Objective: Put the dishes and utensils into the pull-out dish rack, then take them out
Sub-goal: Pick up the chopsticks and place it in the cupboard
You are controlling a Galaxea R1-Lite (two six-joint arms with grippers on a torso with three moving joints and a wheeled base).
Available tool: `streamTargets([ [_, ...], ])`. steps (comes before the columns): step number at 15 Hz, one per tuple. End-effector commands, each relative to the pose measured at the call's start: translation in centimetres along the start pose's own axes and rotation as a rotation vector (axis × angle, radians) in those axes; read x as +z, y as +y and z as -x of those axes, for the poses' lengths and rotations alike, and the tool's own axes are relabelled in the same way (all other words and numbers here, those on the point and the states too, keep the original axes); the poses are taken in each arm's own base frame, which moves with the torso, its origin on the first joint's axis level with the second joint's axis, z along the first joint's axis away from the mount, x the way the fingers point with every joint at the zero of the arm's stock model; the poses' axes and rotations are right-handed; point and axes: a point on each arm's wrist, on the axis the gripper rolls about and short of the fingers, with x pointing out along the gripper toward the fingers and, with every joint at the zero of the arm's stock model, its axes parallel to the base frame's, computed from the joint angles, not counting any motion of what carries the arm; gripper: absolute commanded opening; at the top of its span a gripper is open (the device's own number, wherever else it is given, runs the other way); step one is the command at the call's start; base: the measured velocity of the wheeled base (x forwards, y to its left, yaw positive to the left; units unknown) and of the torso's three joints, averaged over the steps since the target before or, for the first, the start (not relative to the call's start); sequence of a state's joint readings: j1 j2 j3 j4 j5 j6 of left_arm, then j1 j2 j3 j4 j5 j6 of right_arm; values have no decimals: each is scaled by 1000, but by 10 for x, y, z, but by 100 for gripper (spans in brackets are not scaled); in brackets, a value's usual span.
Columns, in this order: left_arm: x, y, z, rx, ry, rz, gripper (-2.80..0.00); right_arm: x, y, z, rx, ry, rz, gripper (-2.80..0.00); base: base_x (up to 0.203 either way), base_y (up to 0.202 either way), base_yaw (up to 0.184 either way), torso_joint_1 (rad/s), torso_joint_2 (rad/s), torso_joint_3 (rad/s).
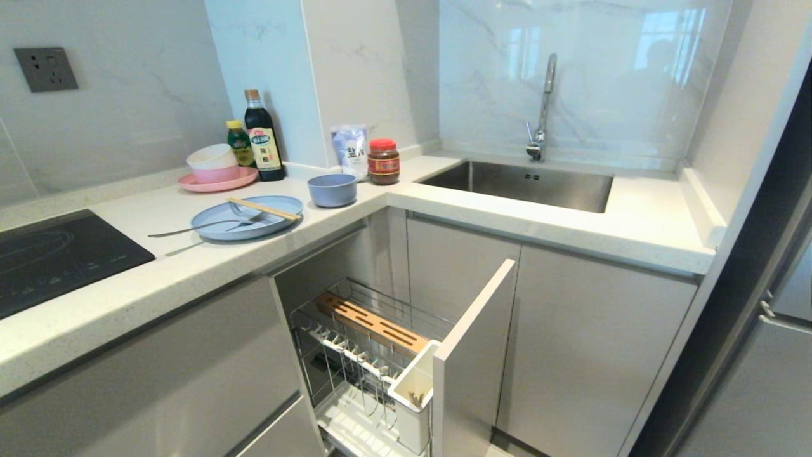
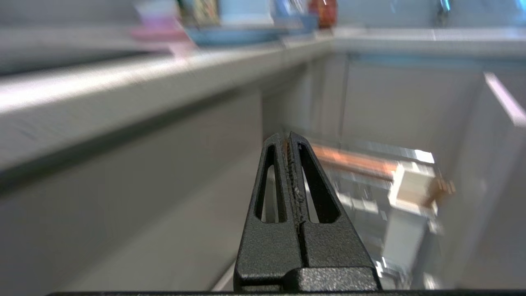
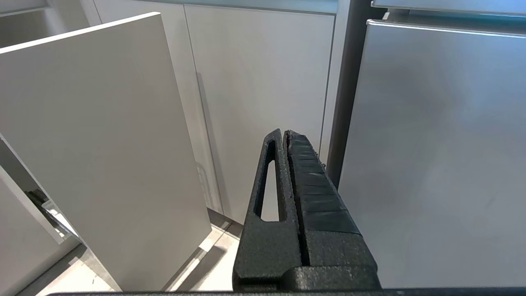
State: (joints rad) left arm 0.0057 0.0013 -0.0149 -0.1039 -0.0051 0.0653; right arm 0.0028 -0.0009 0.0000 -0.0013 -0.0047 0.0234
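On the counter lies the light-blue plate with the wooden chopsticks and the silver fork across it. The spoon's handle pokes out at the plate's near edge. The blue-grey bowl stands just right of the plate. Below, the pull-out dish rack is drawn out, showing its wooden strip, white utensil cup and front panel. My left gripper is shut and empty, below the counter edge, facing the rack. My right gripper is shut and empty, low by the cabinet doors. Neither shows in the head view.
A pink plate with stacked bowls, two bottles, a pouch and a red-lidded jar line the counter's back. A black hob is at left, the sink at right. A steel fridge front stands beside my right gripper.
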Motion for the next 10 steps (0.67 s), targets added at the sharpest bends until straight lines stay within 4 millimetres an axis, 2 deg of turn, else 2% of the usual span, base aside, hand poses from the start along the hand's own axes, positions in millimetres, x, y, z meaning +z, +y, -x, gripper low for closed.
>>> streamTargets([
  [1,-16,-2,-2,-29,87,1,-280,0,0,0,0,-2,0,-280,0,0,0,0,0,0],
  [10,-16,-1,-2,20,84,140,-280,0,0,0,0,-2,-1,-280,0,0,0,0,0,0],
])
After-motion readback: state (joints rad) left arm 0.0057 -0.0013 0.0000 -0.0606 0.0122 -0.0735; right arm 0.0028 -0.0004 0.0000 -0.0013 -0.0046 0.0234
